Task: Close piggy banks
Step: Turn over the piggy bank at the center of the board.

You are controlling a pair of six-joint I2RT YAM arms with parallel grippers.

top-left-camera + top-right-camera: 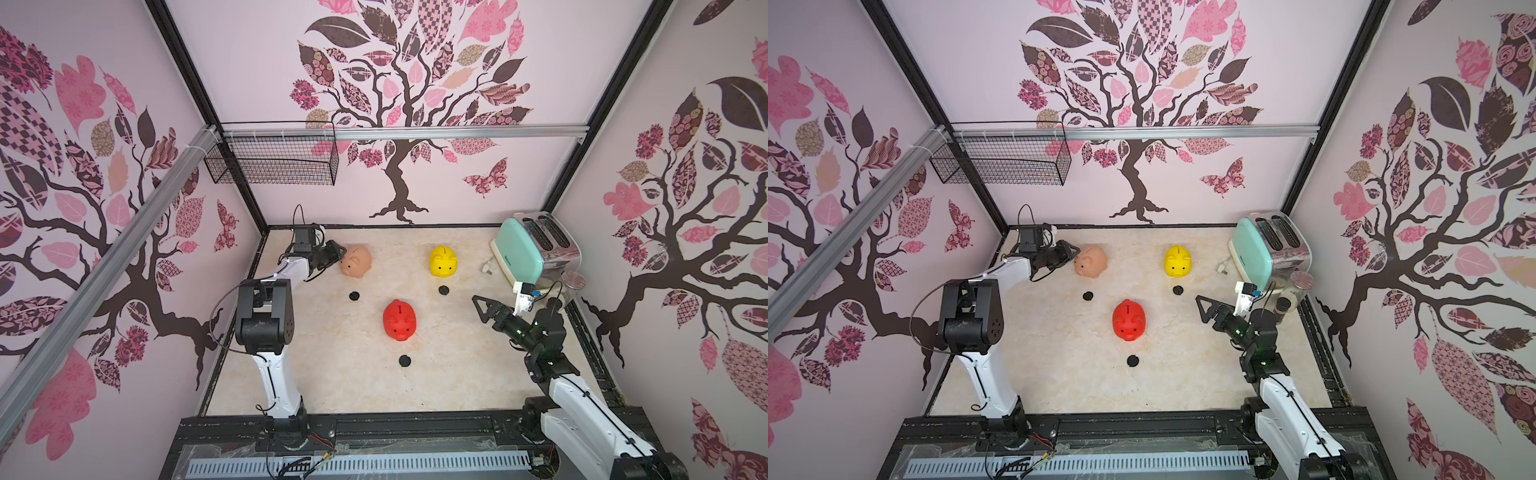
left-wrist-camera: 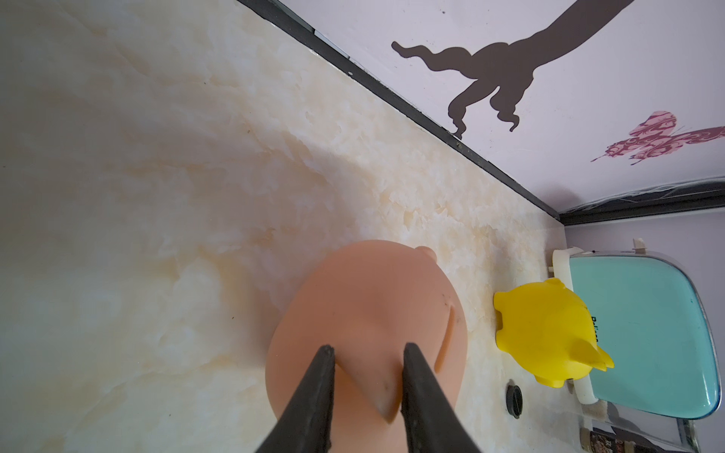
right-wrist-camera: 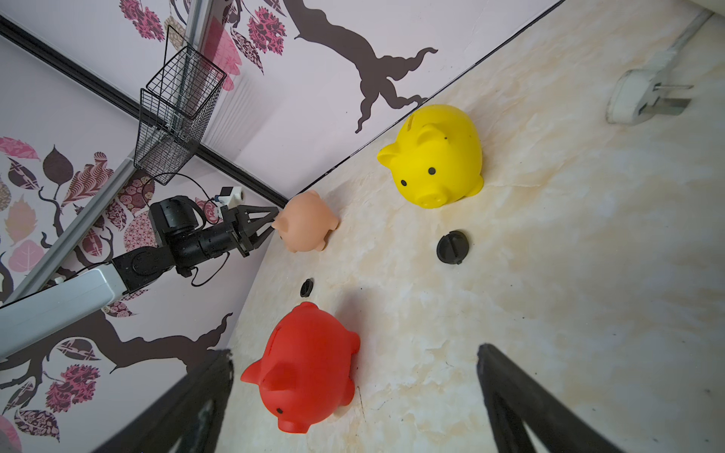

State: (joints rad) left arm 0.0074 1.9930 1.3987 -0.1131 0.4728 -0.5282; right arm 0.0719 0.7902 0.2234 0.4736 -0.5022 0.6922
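Note:
Three piggy banks stand upright on the marble table. At the back left is the peach-pink one [image 1: 356, 261] [image 2: 372, 306], the yellow one [image 1: 443, 261] [image 3: 439, 157] is at the back centre, and the red one [image 1: 399, 320] [image 3: 310, 364] stands nearer the front. My left gripper [image 1: 338, 254] [image 2: 368, 351] is shut on an ear of the peach-pink bank, one finger on each side. My right gripper [image 1: 484, 307] [image 3: 355, 351] hangs open to the right of the red bank, holding nothing. The belly holes are hidden.
Three black round plugs lie on the table: one [image 1: 354, 296] in front of the peach-pink bank, one [image 1: 444, 290] in front of the yellow, one [image 1: 404, 360] in front of the red. A mint-green toaster [image 1: 528, 249] stands at the back right, with a glass jar [image 1: 573, 286] beside it.

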